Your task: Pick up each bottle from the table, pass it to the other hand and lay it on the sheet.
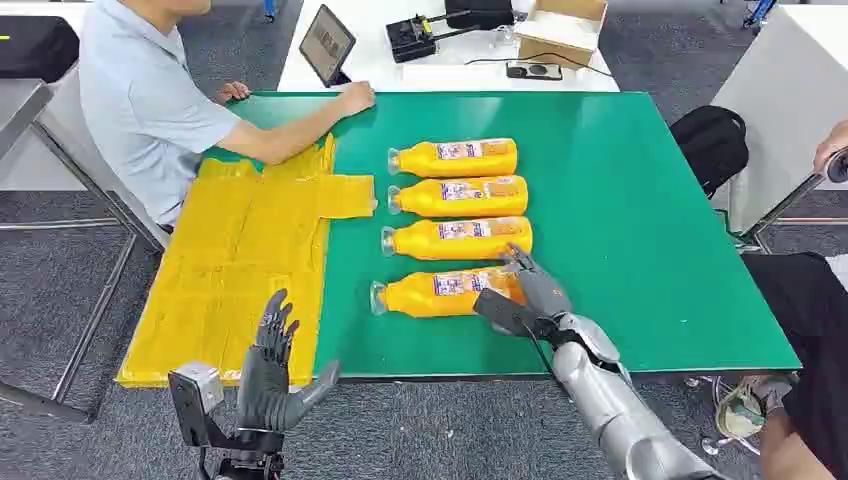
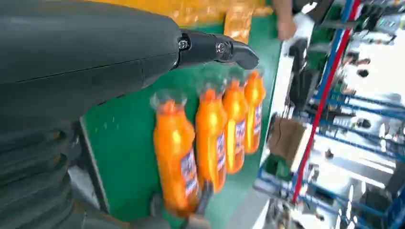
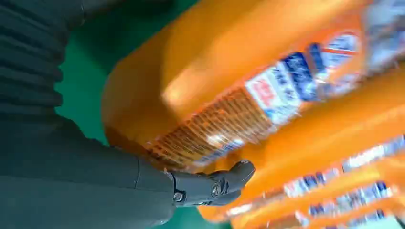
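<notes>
Four orange bottles lie side by side on the green table (image 1: 640, 220), caps pointing toward the yellow sheet (image 1: 240, 260). My right hand (image 1: 528, 295) reaches open over the base end of the nearest bottle (image 1: 435, 293), fingers over its top and thumb off its near side; the bottle still rests on the table. Up close, that bottle (image 3: 215, 71) lies against my right hand (image 3: 71, 181), thumb tip clear of it. My left hand (image 1: 268, 362) stands upright off the table's front edge by the sheet, fingers spread and empty. The left wrist view looks past the left hand (image 2: 71, 71) at the bottle row (image 2: 210, 138).
A person (image 1: 150, 100) sits at the far left with a forearm on the table's back edge by the sheet. A tablet (image 1: 327, 45), a controller and a cardboard box sit on the white table behind. A black backpack (image 1: 712, 140) and another person's legs (image 1: 805, 310) are at the right.
</notes>
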Controlling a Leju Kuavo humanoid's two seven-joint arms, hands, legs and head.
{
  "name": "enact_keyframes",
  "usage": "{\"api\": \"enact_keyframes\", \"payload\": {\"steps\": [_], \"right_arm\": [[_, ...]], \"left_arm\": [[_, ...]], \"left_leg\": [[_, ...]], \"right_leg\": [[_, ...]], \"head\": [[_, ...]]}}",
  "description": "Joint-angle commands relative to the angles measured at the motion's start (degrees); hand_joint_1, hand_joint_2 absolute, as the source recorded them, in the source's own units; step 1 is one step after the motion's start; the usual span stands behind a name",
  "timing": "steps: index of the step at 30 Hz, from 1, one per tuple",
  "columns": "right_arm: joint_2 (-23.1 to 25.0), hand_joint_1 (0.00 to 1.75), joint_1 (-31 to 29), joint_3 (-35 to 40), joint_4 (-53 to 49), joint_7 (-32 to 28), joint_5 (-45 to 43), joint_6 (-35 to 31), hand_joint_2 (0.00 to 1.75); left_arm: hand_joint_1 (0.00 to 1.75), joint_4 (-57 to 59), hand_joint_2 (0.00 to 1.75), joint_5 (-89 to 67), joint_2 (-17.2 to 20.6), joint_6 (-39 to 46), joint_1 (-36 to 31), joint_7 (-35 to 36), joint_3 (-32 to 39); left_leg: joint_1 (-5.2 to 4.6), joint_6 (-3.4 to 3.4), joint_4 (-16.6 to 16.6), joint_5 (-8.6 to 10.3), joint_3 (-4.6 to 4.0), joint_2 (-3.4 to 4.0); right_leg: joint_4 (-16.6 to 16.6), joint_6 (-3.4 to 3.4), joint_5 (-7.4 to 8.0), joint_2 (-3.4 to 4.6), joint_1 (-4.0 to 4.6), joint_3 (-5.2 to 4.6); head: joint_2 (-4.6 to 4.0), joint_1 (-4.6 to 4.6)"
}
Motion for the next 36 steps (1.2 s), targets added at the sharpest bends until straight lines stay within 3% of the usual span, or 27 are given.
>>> {"api": "enact_keyframes", "payload": {"steps": [1, 10, 11, 12, 13, 14, 33, 36], "right_arm": [[-0.8, 0.0, -5.8, 4.9, 10.0, 0.8, 0.4, 1.4, 1.75], [-0.9, 0.0, -7.9, 7.1, 13.4, -0.7, -0.6, 5.9, 1.75], [-1.0, 0.21, -8.1, 7.3, 13.8, -1.5, -0.9, 6.6, 1.75], [-1.1, 1.38, -8.2, 7.5, 14.0, -1.8, -0.9, 6.8, 1.75], [-1.2, 1.68, -8.7, 8.5, 14.8, -2.6, -1.1, 7.5, 1.75], [-1.2, 1.73, -9.1, 8.8, 15.1, -2.7, -1.3, 7.8, 1.75], [-1.2, 1.75, -10.3, 12.7, 18.6, -3.7, -5.2, 11.4, 1.75], [-2.0, 1.75, -8.4, 10.6, 17.2, -8.8, -8.9, 12.0, 1.75]], "left_arm": [[0.0, 2.5, 1.75, 1.4, 1.2, -1.1, -0.9, 0.7, 1.1], [0.0, 4.1, 1.75, 1.3, 0.9, -1.0, -2.2, 0.3, 1.3], [0.0, 4.5, 1.75, 1.5, 0.9, -1.0, -2.4, 0.2, 1.4], [0.0, 4.7, 1.75, 1.6, 0.9, -0.9, -2.5, 0.1, 1.5], [0.0, 5.4, 1.75, 2.1, 0.8, -1.0, -2.9, -0.4, 1.6], [0.0, 5.8, 1.75, 2.4, 0.7, -0.9, -3.0, -0.5, 1.7], [0.0, 8.9, 1.75, 4.3, 0.3, -0.2, -5.0, -2.5, 1.8], [0.0, 9.0, 1.75, 3.0, -0.1, 2.1, -5.3, -5.2, 2.2]], "left_leg": [[-0.01, 0.07, -0.1, -0.05, 0.28, 0.07], [-0.02, 0.06, -0.1, -0.02, 0.22, 0.02], [-0.02, 0.05, -0.1, 0.0, 0.17, 0.01], [-0.01, 0.04, -0.1, 0.0, 0.17, 0.0], [-0.01, 0.07, -0.1, -0.01, 0.28, -0.02], [-0.01, 0.05, -0.1, 0.0, 0.27, -0.01], [0.0, 0.05, -0.1, 0.0, 0.39, -0.07], [0.01, 0.05, -0.1, 0.01, 0.43, -0.12]], "right_leg": [[-0.1, -0.17, -0.02, 0.0, 0.03, 0.23], [-0.1, -0.14, -0.02, -0.04, 0.01, 0.2], [-0.1, -0.11, 0.0, -0.04, 0.01, 0.16], [-0.1, -0.1, 0.0, -0.05, 0.02, 0.16], [-0.1, -0.18, -0.01, -0.1, 0.03, 0.27], [-0.1, -0.14, -0.01, -0.07, 0.02, 0.25], [-0.1, -0.14, -0.02, -0.13, 0.03, 0.39], [-0.1, -0.14, -0.02, -0.18, 0.04, 0.44]], "head": [[0.0, 0.0], [0.0, 0.0], [0.0, 0.0], [0.0, 0.0], [0.0, 0.02], [0.0, 0.0], [0.0, 0.0], [0.0, 0.02]]}}
